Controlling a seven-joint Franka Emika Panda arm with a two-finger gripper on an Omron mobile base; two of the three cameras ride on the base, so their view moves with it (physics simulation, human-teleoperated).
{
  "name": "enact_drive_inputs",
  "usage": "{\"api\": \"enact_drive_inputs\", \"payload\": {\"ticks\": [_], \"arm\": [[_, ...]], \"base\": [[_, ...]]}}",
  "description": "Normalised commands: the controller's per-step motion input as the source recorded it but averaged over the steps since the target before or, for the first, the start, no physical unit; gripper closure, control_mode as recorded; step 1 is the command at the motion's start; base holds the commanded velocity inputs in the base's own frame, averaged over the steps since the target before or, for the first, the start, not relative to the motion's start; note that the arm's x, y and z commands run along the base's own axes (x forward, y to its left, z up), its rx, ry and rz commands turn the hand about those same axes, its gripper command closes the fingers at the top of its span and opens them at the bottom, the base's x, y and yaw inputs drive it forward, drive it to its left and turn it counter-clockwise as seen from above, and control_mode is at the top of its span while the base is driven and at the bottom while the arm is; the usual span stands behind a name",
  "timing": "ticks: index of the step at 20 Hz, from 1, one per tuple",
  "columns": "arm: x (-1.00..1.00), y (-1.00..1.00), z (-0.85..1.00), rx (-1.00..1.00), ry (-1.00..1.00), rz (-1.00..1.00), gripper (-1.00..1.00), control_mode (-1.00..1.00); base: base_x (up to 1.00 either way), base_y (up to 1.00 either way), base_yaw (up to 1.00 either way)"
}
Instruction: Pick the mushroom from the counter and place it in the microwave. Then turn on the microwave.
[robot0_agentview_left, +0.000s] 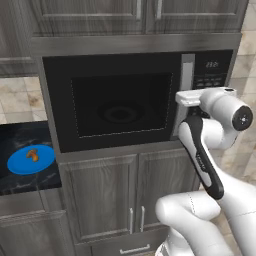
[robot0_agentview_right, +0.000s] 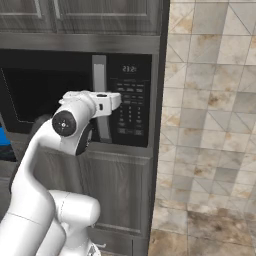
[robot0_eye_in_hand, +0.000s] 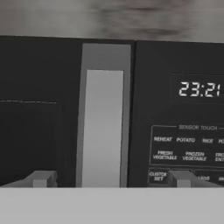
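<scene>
Open gripper straddles the microwave door handle beside its button panel

So the counter is that black stone slab with pale marbling, off to the left of the microwave and sitting lower than it, on top of grey wood-grain cabinets. There's a round blue plate lying flat on it. The mushroom is on the plate, a bit right of its middle, orange-brown and tiny.
</scene>
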Motion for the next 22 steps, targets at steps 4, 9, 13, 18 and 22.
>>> {"api": "enact_drive_inputs", "payload": {"ticks": [4, 9, 13, 18, 22], "arm": [[0.0, -0.04, 0.15, 0.0, -0.33, 0.0, -1.0, -1.0], [0.0, 0.0, 0.21, 0.0, -0.22, 0.0, -1.0, -1.0], [0.02, 0.0, 0.17, 0.0, -0.18, 0.0, -1.0, -1.0], [0.23, 0.0, 0.05, 0.0, -0.05, 0.0, -1.0, -1.0], [0.27, 0.01, 0.0, 0.0, 0.0, 0.0, -1.0, -1.0]], "base": [[0.0, 0.0, 0.0], [0.0, 0.0, 0.0], [0.0, 0.0, 0.0], [0.0, 0.0, 0.0], [0.0, 0.0, 0.0]]}}
